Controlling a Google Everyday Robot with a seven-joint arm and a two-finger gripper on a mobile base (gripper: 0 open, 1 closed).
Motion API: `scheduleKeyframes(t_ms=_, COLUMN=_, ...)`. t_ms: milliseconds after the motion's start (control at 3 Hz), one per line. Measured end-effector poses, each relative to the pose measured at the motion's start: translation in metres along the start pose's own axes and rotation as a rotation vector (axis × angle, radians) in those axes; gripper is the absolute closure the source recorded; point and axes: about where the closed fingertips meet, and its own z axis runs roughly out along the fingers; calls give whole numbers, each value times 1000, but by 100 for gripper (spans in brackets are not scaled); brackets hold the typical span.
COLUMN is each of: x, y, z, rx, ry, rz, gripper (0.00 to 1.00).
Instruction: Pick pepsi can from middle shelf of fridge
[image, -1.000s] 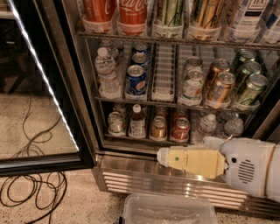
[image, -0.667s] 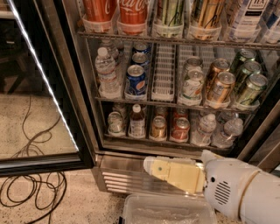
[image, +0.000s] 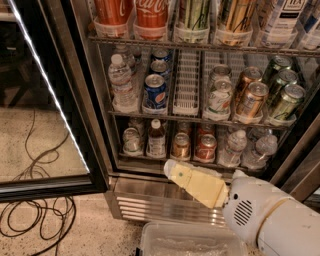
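Your gripper (image: 173, 171) sits low before the fridge (image: 165, 206); its grip state cannot be told. The pepsi can (image: 155, 94) stands above it, slightly left, on the middle shelf (image: 200, 116). Rising steeply, you risk striking the shelf rail or toppling the bottle (image: 120, 82) beside the can. The gripper is slightly lower than 0.7 s ago.

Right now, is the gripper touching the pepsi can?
No, the gripper hangs low at the base of the fridge, well below the pepsi can standing on the middle shelf.
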Motion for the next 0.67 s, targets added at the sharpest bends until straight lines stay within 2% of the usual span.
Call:
scheduleKeyframes(t_ms=333, x=0, y=0, z=0, rx=0, ry=0, rz=0, gripper=0)
scheduleKeyframes(t_ms=667, x=3, y=6, z=4, rx=-110, ry=61, rz=48, gripper=0)
